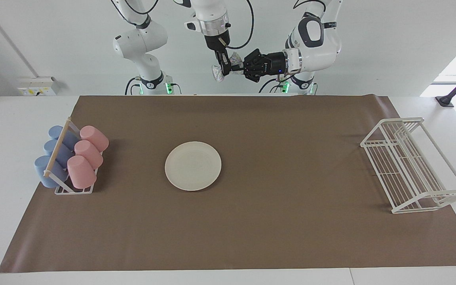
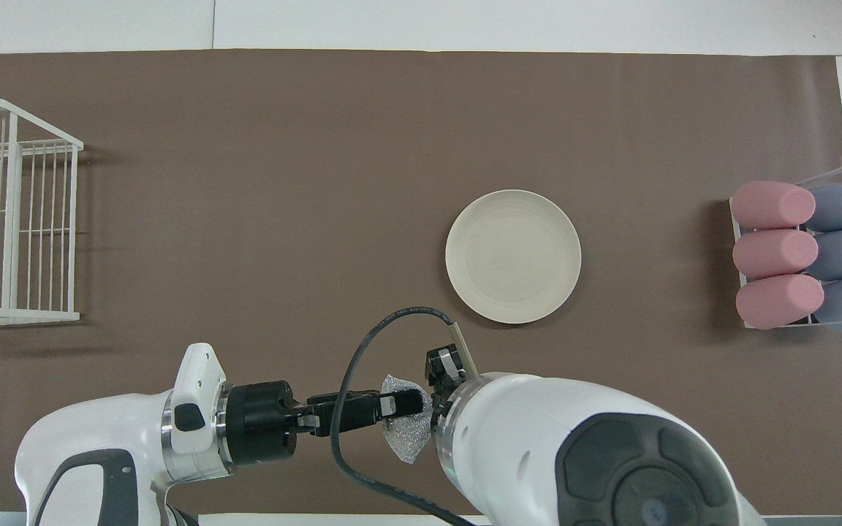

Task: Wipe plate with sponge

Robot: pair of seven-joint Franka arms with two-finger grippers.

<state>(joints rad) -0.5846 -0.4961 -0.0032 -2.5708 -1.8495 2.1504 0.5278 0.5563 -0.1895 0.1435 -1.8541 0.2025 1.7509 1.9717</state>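
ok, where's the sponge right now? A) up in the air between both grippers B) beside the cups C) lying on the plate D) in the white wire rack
A: the sponge is held aloft at the robots' end of the table, the left gripper and right gripper both shut on it; the plate lies bare on the mat.

plain white wall [image 1: 54, 39], white table [image 1: 14, 118] under brown mat [image 1: 291, 158], daylight at one side

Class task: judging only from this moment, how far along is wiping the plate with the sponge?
Done: the sponge is off the table, raised near the robots' bases. In hand: the left gripper and right gripper are both shut on it, mid-handover. Left: the plate lies untouched on the brown mat; no wiping yet.
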